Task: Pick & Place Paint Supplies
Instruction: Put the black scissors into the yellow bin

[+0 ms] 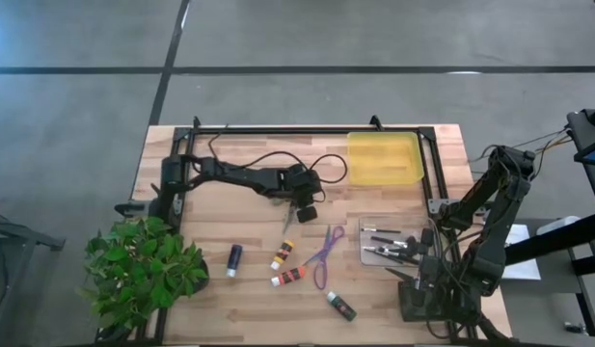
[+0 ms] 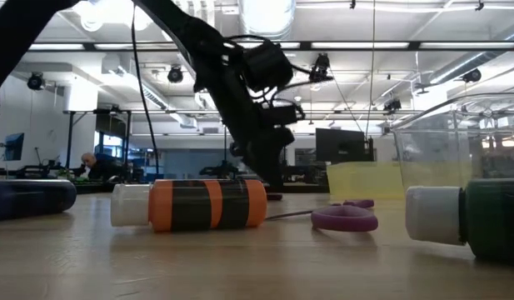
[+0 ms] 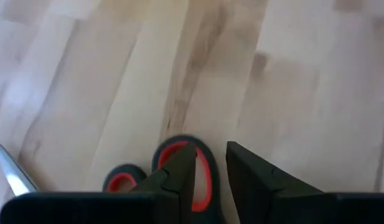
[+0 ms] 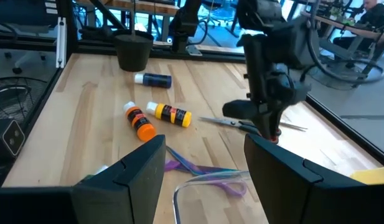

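Right now, down at the middle of the pale wooden bench (image 1: 393, 289), left claw (image 3: 210, 171) pointing straight at the red-handled scissors (image 3: 179, 168), 1 dark finger (image 3: 176, 171) poked through the larger handle loop, the other just outside it, jaws narrowly parted and not yet seen clamped on the handle. Long axis running from the loops under the claw out to the steel blades (image 4: 226, 122), flat on the bench toward the orange and yellow paint tubes. Clearly nearer than the right claw (image 4: 204, 168), parked half open and empty beside the clear brush tray (image 1: 393, 241), well apart from the scissors.
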